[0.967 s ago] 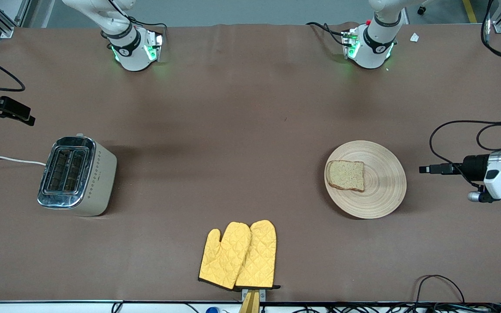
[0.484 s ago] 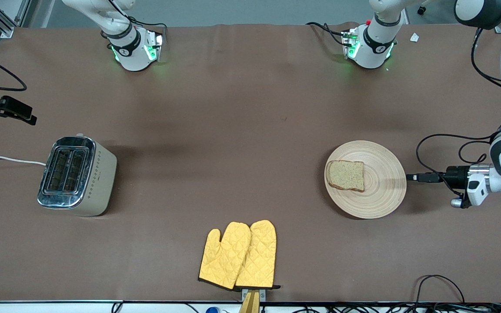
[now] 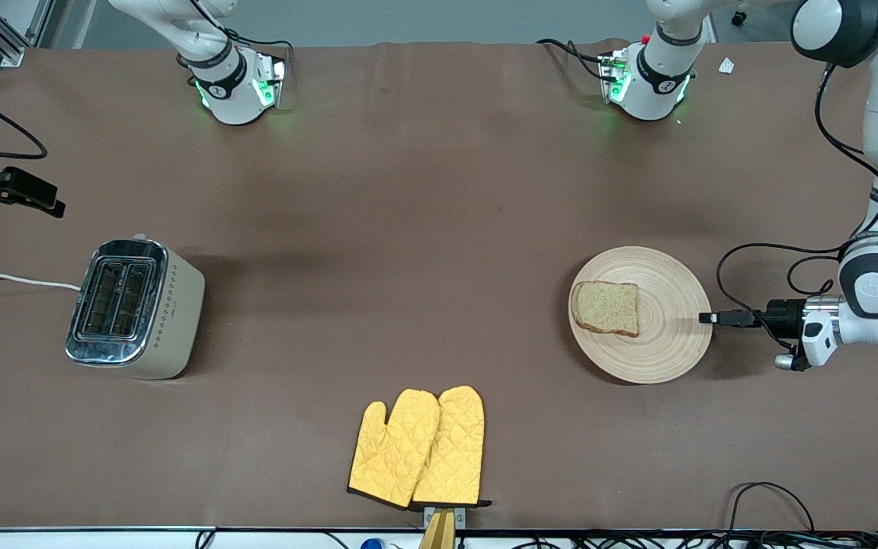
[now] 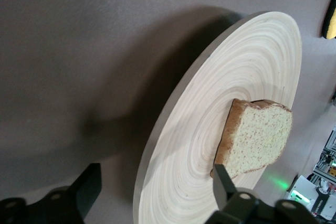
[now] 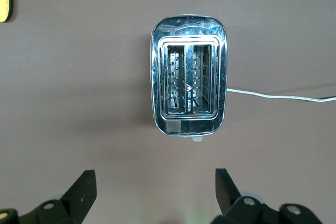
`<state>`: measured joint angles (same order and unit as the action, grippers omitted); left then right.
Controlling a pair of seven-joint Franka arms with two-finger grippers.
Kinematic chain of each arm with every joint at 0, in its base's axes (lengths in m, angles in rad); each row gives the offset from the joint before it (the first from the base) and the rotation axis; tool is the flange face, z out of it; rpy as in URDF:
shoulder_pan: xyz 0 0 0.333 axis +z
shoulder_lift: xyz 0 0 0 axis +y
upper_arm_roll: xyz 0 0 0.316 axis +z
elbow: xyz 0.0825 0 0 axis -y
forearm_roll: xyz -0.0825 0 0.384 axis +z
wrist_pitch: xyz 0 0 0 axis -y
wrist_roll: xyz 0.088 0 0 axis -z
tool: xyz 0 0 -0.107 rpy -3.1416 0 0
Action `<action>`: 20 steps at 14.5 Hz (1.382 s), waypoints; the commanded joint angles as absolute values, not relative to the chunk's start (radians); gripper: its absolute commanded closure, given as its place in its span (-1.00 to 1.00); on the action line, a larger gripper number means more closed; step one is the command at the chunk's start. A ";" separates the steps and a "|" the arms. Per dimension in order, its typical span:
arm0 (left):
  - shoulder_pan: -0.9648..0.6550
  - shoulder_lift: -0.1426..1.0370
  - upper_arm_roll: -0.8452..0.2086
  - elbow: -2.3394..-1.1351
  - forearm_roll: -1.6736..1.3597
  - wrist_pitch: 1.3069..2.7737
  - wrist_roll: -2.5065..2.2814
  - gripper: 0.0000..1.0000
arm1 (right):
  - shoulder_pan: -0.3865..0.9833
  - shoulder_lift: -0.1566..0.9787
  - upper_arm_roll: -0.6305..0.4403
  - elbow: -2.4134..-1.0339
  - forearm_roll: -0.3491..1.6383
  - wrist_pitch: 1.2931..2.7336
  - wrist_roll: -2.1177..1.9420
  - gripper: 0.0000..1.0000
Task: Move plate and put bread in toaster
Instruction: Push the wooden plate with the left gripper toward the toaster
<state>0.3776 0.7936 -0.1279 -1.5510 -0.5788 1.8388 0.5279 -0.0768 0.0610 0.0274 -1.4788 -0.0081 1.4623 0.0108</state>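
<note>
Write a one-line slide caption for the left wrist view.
Open left claw straddles the plate rim, bread on it.

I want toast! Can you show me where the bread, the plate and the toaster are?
bread (image 3: 606, 307), front view, middle of the slice.
plate (image 3: 668, 347), front view, bare wood near the rim.
toaster (image 3: 114, 299), front view, chrome top between the slots.
</note>
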 commanded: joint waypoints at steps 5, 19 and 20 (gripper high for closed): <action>0.373 0.836 -0.129 -1.534 -0.610 1.858 0.733 0.64 | -0.072 0.051 0.026 -1.488 0.015 1.460 0.012 -1.00; 0.298 0.805 -0.494 -1.516 -0.712 1.978 0.405 0.99 | -0.055 0.051 0.029 -1.480 0.020 1.471 0.018 -1.00; 0.260 0.807 -0.506 -1.517 -0.742 2.034 0.378 1.00 | -0.054 0.051 0.029 -1.477 0.020 1.471 0.018 -1.00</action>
<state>0.3087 0.8182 -0.4850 -1.5197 -0.6793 1.9753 0.4277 -0.0589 0.0610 0.0306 -1.4774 0.0035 1.4686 0.0110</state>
